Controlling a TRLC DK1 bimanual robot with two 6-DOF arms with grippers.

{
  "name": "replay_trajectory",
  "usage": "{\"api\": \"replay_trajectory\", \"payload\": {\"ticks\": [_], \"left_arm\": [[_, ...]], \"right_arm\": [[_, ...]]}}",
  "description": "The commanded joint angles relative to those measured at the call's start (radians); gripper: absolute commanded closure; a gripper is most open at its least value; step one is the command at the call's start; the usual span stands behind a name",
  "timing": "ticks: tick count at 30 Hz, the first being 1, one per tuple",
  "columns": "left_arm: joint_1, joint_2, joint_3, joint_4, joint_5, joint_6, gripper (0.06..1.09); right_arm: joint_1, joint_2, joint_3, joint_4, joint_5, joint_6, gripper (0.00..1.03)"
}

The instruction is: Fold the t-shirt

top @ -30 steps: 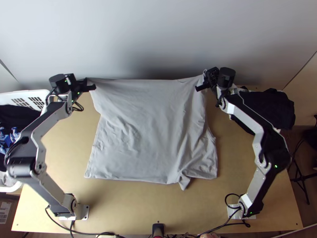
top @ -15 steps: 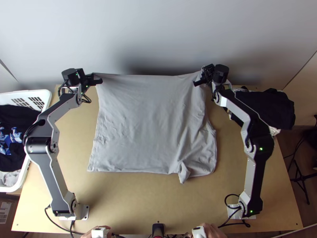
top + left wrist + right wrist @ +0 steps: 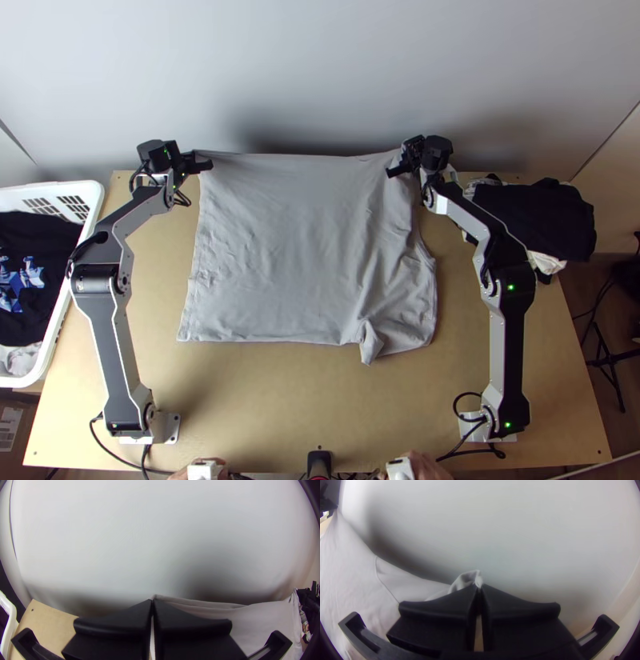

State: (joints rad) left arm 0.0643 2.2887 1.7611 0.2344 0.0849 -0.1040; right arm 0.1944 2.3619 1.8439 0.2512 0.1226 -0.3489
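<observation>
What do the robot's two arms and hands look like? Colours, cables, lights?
The left arm and right arm match: silver-grey links, black joints, small green lights, black cables looping by wrist and base. Left hand and right hand each have two wide, flat black fingers narrowing at the tip.

A pale, softly shadowed wall rises beyond the wooden table.
</observation>
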Motion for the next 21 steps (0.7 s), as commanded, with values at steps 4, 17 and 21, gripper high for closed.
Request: {"api": "replay_trajectory", "payload": {"ticks": [4,17,21], "left_arm": [[-0.009,-0.097,-0.124,0.008,-0.001,-0.017,1.05],[-0.009,-0.275,-0.388,0.042,0.004,-0.036,1.05],[-0.015,-0.325,-0.474,0.046,0.006,-0.039,1.05]], "right_arm": [[0.007,-0.108,-0.156,0.020,0.000,0.094,1.00],[0.034,-0.305,-0.440,0.042,-0.001,0.176,1.00],[0.034,-0.346,-0.514,0.042,-0.001,0.189,1.00]]}}
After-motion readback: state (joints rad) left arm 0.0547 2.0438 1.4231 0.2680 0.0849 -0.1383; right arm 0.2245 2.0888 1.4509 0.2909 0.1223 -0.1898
